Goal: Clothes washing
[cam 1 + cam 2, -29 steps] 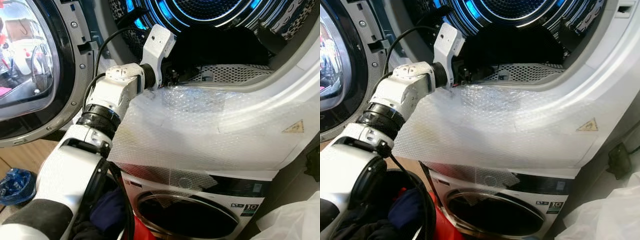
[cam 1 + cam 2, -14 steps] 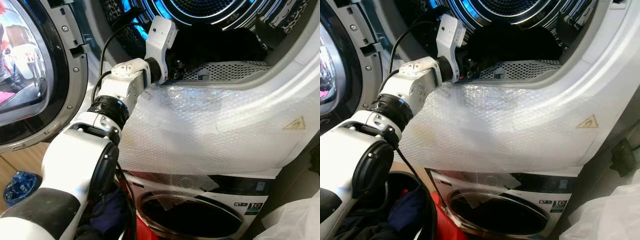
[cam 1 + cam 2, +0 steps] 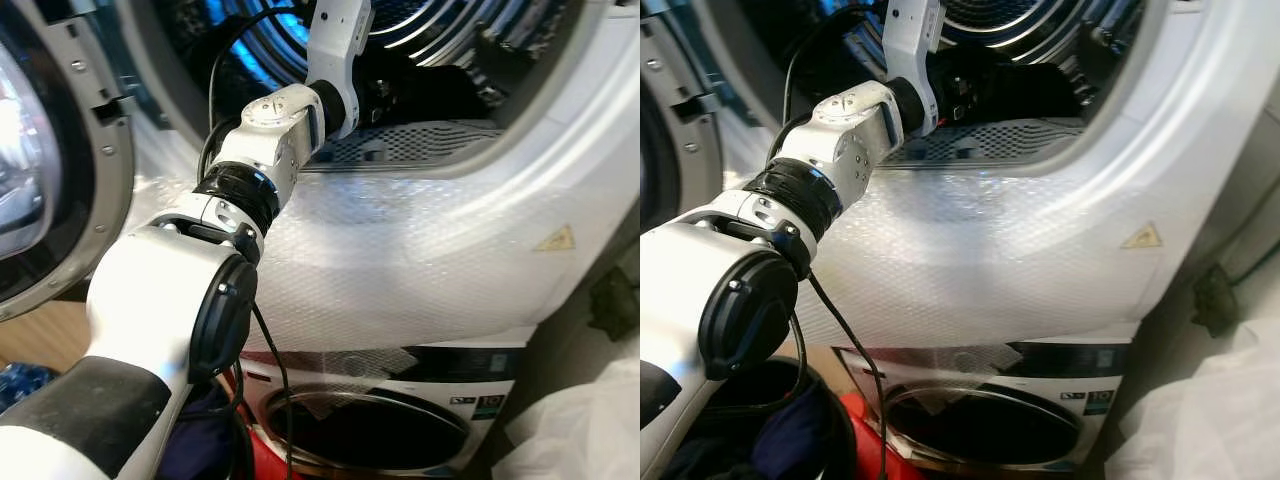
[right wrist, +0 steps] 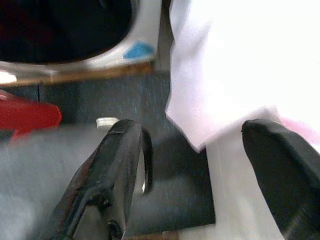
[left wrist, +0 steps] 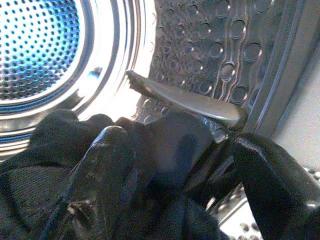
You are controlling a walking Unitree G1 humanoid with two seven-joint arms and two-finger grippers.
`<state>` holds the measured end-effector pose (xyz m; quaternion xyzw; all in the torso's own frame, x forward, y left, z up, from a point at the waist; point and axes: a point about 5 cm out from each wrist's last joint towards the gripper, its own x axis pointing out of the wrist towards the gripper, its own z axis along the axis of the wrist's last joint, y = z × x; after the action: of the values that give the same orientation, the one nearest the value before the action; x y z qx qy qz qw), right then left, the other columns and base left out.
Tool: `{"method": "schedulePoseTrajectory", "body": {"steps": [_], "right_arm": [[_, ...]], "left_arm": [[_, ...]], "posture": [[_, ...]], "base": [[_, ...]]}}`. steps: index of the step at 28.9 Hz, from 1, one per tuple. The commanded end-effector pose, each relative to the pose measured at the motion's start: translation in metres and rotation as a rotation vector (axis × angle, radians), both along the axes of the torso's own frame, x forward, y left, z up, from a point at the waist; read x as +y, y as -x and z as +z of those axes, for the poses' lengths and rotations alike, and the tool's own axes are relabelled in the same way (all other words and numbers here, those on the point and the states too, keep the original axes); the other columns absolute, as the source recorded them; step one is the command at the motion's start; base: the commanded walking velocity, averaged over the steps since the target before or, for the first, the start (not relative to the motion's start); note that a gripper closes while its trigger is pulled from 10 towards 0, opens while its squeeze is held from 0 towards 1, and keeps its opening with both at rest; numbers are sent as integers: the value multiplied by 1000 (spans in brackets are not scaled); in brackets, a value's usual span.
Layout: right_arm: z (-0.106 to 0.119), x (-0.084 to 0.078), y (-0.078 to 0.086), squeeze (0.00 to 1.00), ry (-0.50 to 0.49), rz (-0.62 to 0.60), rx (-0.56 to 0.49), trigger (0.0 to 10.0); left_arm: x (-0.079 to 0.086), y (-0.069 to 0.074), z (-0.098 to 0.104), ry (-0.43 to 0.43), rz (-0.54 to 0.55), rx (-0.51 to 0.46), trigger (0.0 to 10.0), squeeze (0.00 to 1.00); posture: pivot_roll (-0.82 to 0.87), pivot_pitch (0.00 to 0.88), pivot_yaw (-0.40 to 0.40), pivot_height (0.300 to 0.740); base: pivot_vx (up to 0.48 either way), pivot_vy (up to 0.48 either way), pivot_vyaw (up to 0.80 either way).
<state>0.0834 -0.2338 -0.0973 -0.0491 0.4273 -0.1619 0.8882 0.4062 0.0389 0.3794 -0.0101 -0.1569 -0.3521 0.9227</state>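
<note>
My left arm [image 3: 270, 140] reaches up into the open drum [image 5: 40, 50] of the upper machine. Its gripper [image 5: 185, 185] is inside the drum, and its two black fingers [image 5: 100, 170] stand wide apart with a dark garment [image 5: 165, 145] bunched between and over them. More dark clothes [image 3: 430, 85] lie on the drum floor behind the perforated sill [image 3: 420, 140]. My right gripper [image 4: 197, 170] hangs open low over the dark floor, holding nothing.
Bubble wrap [image 3: 400, 260] covers the upper machine's front. Its round door [image 3: 60, 180] stands open at the left. A second machine with a closed door [image 3: 370, 440] sits below. A basket of dark laundry [image 3: 790, 440] and a white bag [image 3: 590, 420] flank it.
My left arm has pushed higher and deeper into the drum, wrist now past the sill. The view has shifted as my head moved closer and to the right.
</note>
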Motion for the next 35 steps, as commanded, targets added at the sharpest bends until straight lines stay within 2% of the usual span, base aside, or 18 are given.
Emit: {"method": "schedulePoseTrajectory", "body": {"steps": [1, 3, 5, 6, 7, 8, 12, 15, 16, 17, 21, 23, 27, 28, 30, 32, 33, 35], "right_arm": [[-4, 10, 0, 0, -32, 9, 23, 10000], [-4, 11, -1, 0, -34, 10, 24, 10000], [-4, 15, -8, 0, -44, 17, 20, 10000], [-3, 21, -19, 0, -65, 28, 1, 10000], [-3, 21, -19, 0, -65, 28, 1, 10000], [-2, 27, -28, 0, -74, 46, -10, 10000], [1, 40, -46, 0, -109, 79, -35, 10000], [3, 52, -60, 0, -130, 113, -50, 10000], [7, 55, -69, 0, -135, 112, -79, 10000], [8, 56, -72, 0, -137, 109, -89, 10000], [23, 52, -100, 0, -136, 55, -208, 10000], [28, 49, -111, 0, -136, 40, -237, 10000], [35, 47, -126, 0, -140, 44, -256, 10000], [37, 52, -131, 0, -142, 77, -250, 10000], [38, 55, -135, 0, -140, 110, -244, 10000], [43, 58, -144, 0, -141, 113, -260, 10000], [49, 58, -152, 0, -133, 102, -286, 10000], [53, 58, -158, 0, -120, 105, -302, 10000]], "left_arm": [[12, -2, 2, -23, 19, -13, 10000, 0], [12, -2, 0, -43, 13, -21, 10000, 0], [11, 1, 1, -89, -40, -61, 10000, 0], [9, 6, 7, -153, -102, -151, 10000, 0], [9, 6, 7, -153, -102, -151, 10000, 0], [9, 12, 16, -190, -158, -237, 10000, 0], [16, 25, 35, -186, -247, -400, 10000, 0], [24, 33, 40, -199, -282, -506, 10000, 0], [27, 41, 42, -213, -311, -560, 10000, 0], [29, 43, 41, -220, -321, -572, 10000, 0], [34, 57, 29, -257, -404, -547, 10000, 0], [39, 66, 18, -254, -450, -502, 10000, 0], [49, 91, 5, -192, -522, -403, 10000, 0], [55, 105, -2, -143, -555, -344, 10000, 0], [56, 118, -9, -114, -566, -297, 10000, 0], [55, 127, -30, -104, -493, -225, 10000, 0], [57, 129, -49, -117, -408, -176, 10000, 0], [61, 131, -58, -131, -353, -139, 10000, 0]], "posture": [[-309, 33, 151, 740], [-286, 11, 149, 740], [-260, 0, 146, 740], [-236, 0, 144, 740], [-236, 0, 144, 740], [-204, 0, 143, 740], [-157, 0, 146, 740], [-105, 0, 153, 740], [-80, 0, 153, 740], [-64, 0, 154, 740], [-24, 0, 167, 740], [-5, 0, 173, 740], [46, 0, 166, 740], [117, 0, 172, 740], [127, 0, 173, 740], [151, 0, 176, 740], [157, 0, 176, 740], [166, 0, 176, 740]], "base": [[0, 0, 0], [0, 0, 0], [0, 0, 0], [0, 0, 0], [0, 0, 0], [0, 0, 0], [0, 0, 0], [0, 0, 0], [0, 0, 0], [0, 0, 0], [0, 0, 0], [0, 0, 0], [0, 0, 0], [0, 0, 0], [0, 0, 0], [0, 0, 0], [0, 0, 0], [0, 0, 0]]}}
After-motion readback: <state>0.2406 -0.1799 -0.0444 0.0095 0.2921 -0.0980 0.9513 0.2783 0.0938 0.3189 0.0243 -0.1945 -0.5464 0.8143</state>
